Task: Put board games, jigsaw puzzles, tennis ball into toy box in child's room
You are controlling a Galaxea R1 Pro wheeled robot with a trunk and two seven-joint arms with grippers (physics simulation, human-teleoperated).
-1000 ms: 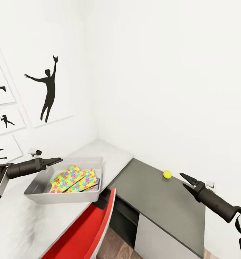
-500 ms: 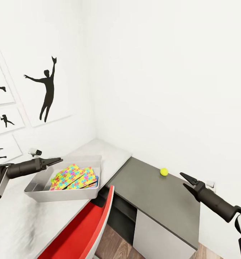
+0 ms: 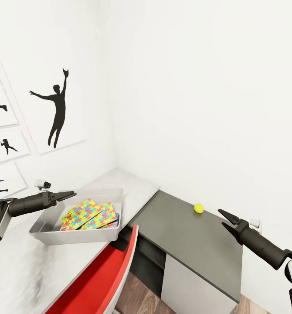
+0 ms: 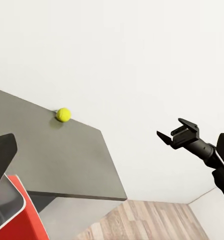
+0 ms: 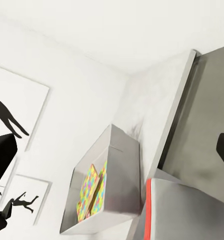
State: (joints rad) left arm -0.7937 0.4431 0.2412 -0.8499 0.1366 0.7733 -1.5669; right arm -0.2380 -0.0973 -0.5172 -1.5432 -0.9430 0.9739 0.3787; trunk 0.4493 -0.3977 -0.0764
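Head view: tennis ball (image 3: 198, 208) on dark desk wing (image 3: 194, 244), far edge by wall. R gripper (image 3: 224, 219) nearer, jaws parted, empty; ball lies just left/beyond tips. L gripper (image 3: 70, 194) over toy box (image 3: 76, 236), nothing held, gap unclear.

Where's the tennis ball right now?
In the head view the ball sits on the dark grey wing of the table, close to the back wall, to the right of the toy box and just ahead of the right tool.
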